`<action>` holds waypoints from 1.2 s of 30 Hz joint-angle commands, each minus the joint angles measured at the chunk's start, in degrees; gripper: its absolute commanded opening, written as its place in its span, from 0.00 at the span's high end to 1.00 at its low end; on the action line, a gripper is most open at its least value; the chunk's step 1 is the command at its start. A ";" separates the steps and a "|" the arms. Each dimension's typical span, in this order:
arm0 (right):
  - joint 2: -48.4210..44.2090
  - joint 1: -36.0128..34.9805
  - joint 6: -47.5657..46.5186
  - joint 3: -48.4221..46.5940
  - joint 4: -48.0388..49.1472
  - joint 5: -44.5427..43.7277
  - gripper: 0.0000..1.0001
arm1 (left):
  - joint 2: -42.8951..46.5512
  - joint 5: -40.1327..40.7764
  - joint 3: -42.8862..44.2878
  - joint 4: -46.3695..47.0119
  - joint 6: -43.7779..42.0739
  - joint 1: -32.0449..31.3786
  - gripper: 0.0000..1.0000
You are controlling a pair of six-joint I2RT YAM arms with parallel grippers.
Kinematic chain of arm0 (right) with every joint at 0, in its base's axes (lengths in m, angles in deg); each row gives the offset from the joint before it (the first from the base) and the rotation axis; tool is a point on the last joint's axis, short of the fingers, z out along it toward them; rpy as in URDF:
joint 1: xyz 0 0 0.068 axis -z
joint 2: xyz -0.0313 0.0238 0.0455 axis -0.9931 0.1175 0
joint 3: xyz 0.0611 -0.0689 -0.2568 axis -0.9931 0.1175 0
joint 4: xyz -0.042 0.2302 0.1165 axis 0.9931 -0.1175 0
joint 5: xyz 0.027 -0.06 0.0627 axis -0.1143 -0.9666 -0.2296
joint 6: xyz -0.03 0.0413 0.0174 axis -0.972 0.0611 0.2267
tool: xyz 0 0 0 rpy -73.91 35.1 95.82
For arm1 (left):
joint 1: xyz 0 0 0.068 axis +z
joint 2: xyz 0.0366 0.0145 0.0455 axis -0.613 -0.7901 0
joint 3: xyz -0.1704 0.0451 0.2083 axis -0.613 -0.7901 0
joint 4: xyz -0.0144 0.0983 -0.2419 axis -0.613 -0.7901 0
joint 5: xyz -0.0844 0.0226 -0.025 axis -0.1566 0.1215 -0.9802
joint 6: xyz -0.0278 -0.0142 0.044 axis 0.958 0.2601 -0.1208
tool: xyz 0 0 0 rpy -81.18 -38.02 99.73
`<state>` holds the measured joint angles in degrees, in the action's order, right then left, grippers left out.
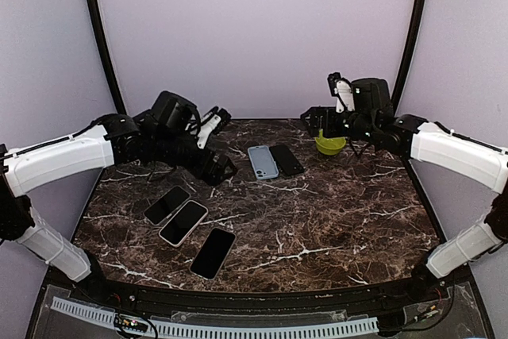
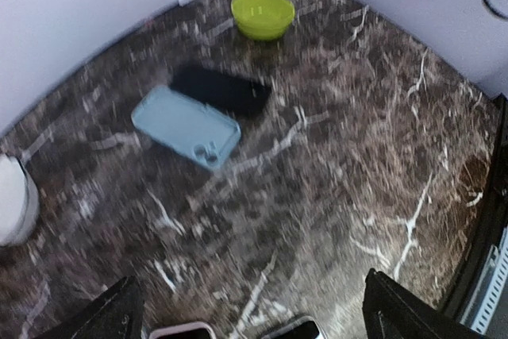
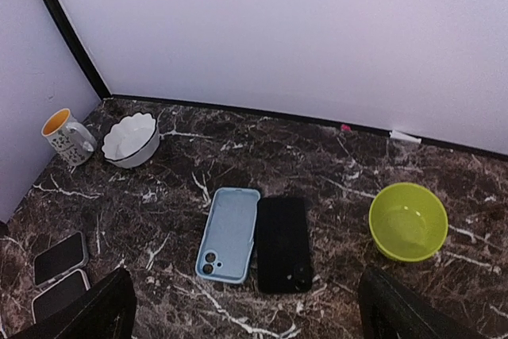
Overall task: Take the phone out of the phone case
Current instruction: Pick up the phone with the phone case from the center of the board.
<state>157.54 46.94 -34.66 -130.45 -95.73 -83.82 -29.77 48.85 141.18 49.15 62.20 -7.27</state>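
Both claws spread wide and empty over the marble table [image 1: 333, 220]. The left claw [image 2: 250, 291] hovers at rear left, its arm reaching forward and angled inward. The right claw [image 3: 246, 299] hangs at rear right by the green bowl [image 1: 330, 144]. The blue case [image 3: 230, 234] lies camera-holes up at far centre, just beside a black phone [image 3: 282, 242]. It holds no phone; its bare inside faces up. Pin one edge of a filled case with one claw, then peel a corner with the other.
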 commanded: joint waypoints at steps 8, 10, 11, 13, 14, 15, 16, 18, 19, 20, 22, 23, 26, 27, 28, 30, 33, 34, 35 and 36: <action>-8.04 -0.23 13.22 12.83 -6.04 4.99 0.01 | -2.31 9.22 -9.56 -27.57 33.97 -13.50 0.02; -8.33 -0.27 13.32 13.69 -6.78 4.92 0.01 | -2.88 7.69 -10.47 -26.86 36.41 -15.37 0.01; -8.43 -0.33 13.36 13.94 -7.19 4.89 0.01 | -3.10 6.51 -10.75 -26.17 37.78 -15.86 0.01; -8.64 -0.49 13.42 14.33 -7.99 4.41 0.01 | -3.86 5.38 -11.80 -25.85 39.94 -16.96 0.01; -8.80 -0.46 13.53 14.45 -8.30 4.04 0.01 | -4.36 5.19 -12.43 -25.78 40.60 -17.43 0.01; -8.98 -0.51 13.54 14.64 -8.43 3.69 0.01 | -4.64 4.89 -12.78 -25.39 41.95 -17.68 0.01; -9.11 -0.59 13.65 14.88 -8.46 3.46 0.01 | -4.73 4.60 -13.62 -24.93 42.57 -18.09 0.01; -9.33 -0.60 13.76 15.28 -8.54 3.09 0.01 | -4.97 2.98 -15.22 -22.98 44.47 -18.57 0.01; -9.27 -0.60 13.82 15.39 -8.59 3.14 0.01 | -5.38 1.62 -15.80 -21.55 44.75 -18.91 0.01; -9.21 -0.60 13.93 15.41 -8.65 3.35 0.01 | -5.71 1.20 -16.62 -20.95 45.19 -19.08 0.01; -9.07 -0.69 13.94 15.41 -8.80 3.42 0.01 | -7.06 0.63 -17.40 -19.87 45.66 -19.68 0.01; -9.00 -0.74 14.00 15.46 -8.88 3.38 0.01 | -8.08 0.52 -17.63 -19.37 45.84 -19.93 0.01; -9.04 -0.84 13.70 15.37 -9.31 3.23 0.01 | -10.10 0.15 -17.81 -18.00 46.69 -20.43 0.01; -9.08 -0.86 13.63 15.40 -9.41 3.21 0.01 | -10.99 0.16 -17.71 -17.45 46.83 -20.71 0.02; -9.06 -0.86 13.52 15.48 -9.42 3.08 0.02 | -11.51 0.30 -17.62 -17.16 47.03 -20.82 0.02; -9.01 -0.86 13.44 15.65 -9.67 2.98 0.02 | -13.08 1.13 -16.75 -17.73 47.06 -21.22 0.02; -8.72 -0.86 13.38 15.73 -9.90 3.27 0.01 | -15.69 2.22 -15.25 -18.87 46.90 -21.73 0.01; -8.56 -0.86 13.34 15.63 -9.95 3.29 0.01 | -16.48 2.44 -15.07 -19.12 46.82 -21.81 0.02; -8.39 -0.86 13.28 15.52 -10.07 3.33 0.01 | -16.80 2.49 -14.79 -19.16 46.81 -21.92 0.02; -8.23 -0.86 13.12 15.38 -10.19 3.33 0.01 | -17.41 2.66 -14.66 -19.41 46.74 -21.95 0.02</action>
<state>149.26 46.46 -21.44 -115.31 -106.44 -80.01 -45.31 50.34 125.42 30.42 108.43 -28.76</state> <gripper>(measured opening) 0.986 0.984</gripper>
